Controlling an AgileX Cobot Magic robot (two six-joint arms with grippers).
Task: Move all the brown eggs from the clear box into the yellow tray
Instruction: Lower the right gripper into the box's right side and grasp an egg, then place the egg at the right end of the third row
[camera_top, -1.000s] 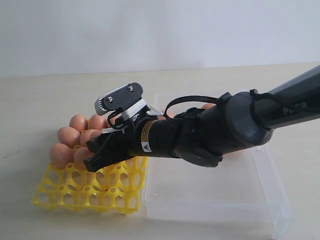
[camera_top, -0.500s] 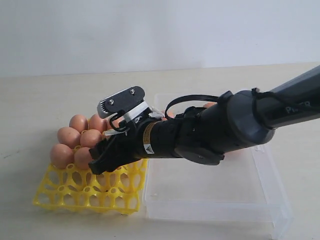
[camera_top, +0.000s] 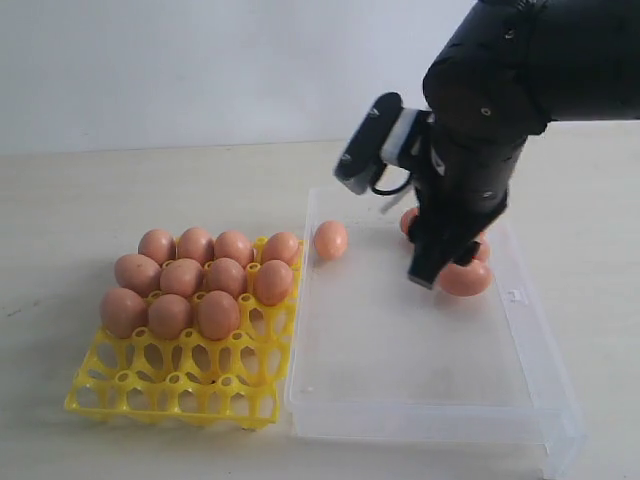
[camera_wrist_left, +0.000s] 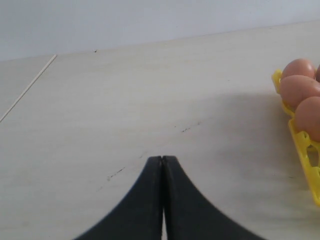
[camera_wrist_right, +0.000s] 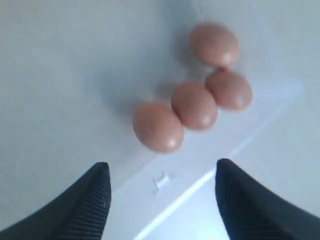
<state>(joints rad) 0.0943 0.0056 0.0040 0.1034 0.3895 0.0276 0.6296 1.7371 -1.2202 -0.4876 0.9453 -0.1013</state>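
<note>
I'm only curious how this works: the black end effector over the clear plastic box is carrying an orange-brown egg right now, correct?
No. The right end effector is over the clear plastic box, but it carries nothing: the right wrist view shows it open and empty, with four smooth orange-brown eggs lying in the box below.

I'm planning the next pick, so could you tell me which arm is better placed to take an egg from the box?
Right. The right gripper hangs open over the box, four eggs just below; the left gripper is shut, over the table beside the tray.
</note>
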